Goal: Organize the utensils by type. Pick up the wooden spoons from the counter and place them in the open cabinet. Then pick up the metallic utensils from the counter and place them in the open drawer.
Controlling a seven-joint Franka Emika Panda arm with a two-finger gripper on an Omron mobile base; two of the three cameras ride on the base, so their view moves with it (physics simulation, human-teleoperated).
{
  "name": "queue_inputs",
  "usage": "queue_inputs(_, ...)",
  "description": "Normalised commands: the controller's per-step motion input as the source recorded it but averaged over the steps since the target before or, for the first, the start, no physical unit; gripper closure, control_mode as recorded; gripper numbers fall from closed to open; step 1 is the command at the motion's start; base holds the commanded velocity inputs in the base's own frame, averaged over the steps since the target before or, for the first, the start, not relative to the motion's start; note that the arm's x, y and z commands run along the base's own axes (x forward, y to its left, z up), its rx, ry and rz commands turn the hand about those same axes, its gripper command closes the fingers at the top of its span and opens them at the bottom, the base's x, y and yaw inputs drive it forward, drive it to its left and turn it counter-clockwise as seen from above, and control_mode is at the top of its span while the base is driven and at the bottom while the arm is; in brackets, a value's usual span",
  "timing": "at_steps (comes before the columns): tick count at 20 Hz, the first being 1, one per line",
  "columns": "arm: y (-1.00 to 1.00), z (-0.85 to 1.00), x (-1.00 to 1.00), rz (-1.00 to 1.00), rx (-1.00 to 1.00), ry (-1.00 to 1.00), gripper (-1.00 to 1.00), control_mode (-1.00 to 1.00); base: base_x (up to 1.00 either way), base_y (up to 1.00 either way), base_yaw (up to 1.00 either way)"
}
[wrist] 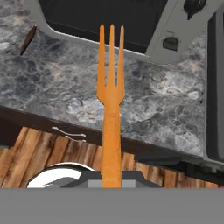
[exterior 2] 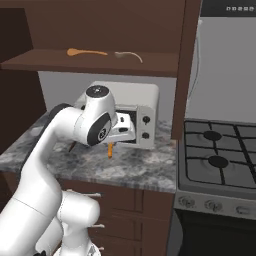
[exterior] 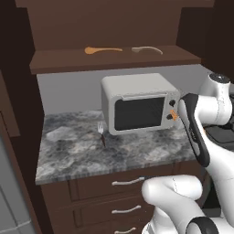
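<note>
Your end effector (wrist: 112,181) is pinched onto the handle of the orange fork (wrist: 111,87), which projects tines-forward above the edge of the grey marbled table (exterior: 82,151), in front of the white microwave (exterior: 137,103). Both wooden spoons, the orange-tan one (exterior: 101,50) and the paler one (exterior: 147,49), lie on the cabinet shelf (exterior: 114,59). The dark-handled fork (exterior: 101,132) rests on the table beside the microwave's left corner. Expect the orange fork to behave as light, rigid and slim; gripped at the handle end, it may pivot, so carry it level towards the cabinet.
</note>
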Motion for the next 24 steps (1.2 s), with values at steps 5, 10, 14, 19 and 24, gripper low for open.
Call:
queue_inputs(5,0.00,0.00,0.00,0.00,0.00,0.00,1.00,1.00,-0.74,-0.25,-0.18)
queue_inputs(10,0.00,0.00,0.00,0.00,0.00,0.00,1.00,1.00,-0.58,-0.25,-0.47)
queue_inputs(14,0.00,0.00,0.00,0.00,0.00,0.00,1.00,1.00,-0.07,-0.04,-0.87)
queue_inputs(19,0.00,0.00,0.00,0.00,0.00,0.00,1.00,1.00,0.00,-0.06,-1.00)
queue_inputs(24,0.00,0.00,0.00,0.00,0.00,0.00,1.00,1.00,0.00,-0.07,-1.00)
